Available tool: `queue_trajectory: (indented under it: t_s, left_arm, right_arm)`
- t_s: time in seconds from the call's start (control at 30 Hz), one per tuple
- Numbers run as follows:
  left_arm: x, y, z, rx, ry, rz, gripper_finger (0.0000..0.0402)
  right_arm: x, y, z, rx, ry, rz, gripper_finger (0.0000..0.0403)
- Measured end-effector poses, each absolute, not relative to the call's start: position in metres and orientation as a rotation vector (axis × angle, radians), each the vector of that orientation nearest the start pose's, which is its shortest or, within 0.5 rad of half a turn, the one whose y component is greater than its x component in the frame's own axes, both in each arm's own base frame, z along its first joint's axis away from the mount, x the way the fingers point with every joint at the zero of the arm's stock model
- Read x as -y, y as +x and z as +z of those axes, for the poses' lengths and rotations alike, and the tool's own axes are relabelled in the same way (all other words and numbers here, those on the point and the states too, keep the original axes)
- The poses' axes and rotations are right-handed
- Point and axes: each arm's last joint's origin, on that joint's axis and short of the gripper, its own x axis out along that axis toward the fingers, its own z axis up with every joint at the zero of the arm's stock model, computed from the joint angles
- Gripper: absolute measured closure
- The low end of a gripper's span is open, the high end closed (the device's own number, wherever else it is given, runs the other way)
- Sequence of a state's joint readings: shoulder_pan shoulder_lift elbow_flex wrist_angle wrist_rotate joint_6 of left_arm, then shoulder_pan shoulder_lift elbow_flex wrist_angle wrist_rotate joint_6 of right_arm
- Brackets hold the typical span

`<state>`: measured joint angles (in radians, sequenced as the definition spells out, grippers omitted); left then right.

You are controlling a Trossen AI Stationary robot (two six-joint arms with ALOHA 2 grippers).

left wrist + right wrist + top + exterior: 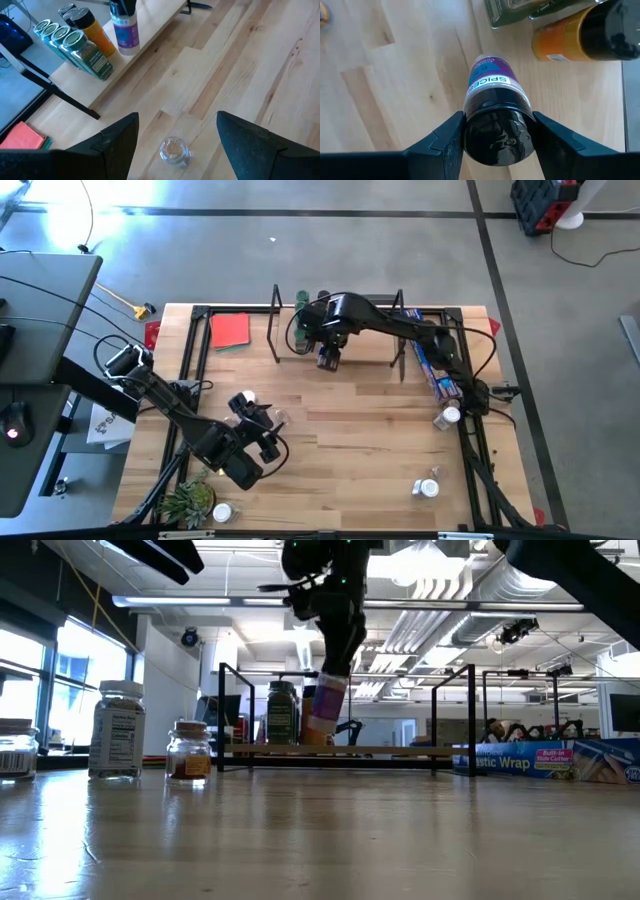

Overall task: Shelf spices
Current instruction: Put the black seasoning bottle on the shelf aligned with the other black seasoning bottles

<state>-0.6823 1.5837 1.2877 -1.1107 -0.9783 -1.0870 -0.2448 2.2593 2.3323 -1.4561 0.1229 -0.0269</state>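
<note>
Overhead, ducts cross the room — on the wood table (pixel 370 450), right end effector (pixel 328 352) grips a purple-labelled jar (pixel 490 80), left end effector (pixel 175 132) gapes.

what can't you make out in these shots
- Whether the purple-label jar held by the right hand touches the shelf: its base is hidden behind the jar body in the right wrist view.
- Green-lidded jars' labels: too small in the high view.
- Contents of the clear jar below the open left hand: too small to name in the low view.
</note>
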Motion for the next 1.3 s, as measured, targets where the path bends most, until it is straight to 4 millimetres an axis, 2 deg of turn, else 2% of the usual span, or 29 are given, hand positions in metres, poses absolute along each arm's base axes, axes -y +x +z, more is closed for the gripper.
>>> queue_trajectory:
  t_s: [0.2, 0.83, 1.3]
  left_arm:
    - [0.164, 0.239, 0.271, -0.655, 0.044, 0.666, 0.014]
    - [0.164, 0.239, 0.271, -0.652, 0.045, 0.667, 0.014]
    - [0.164, 0.24, 0.271, -0.652, 0.042, 0.666, 0.014]
  right_arm:
    - [0.117, 0.435, 0.285, -1.359, 0.065, -0.304, 0.0189]
    - [0.152, 0.431, 0.287, -1.286, 0.152, -0.372, 0.0182]
    - [0.157, 0.431, 0.287, -1.26, 0.161, -0.369, 0.0174]
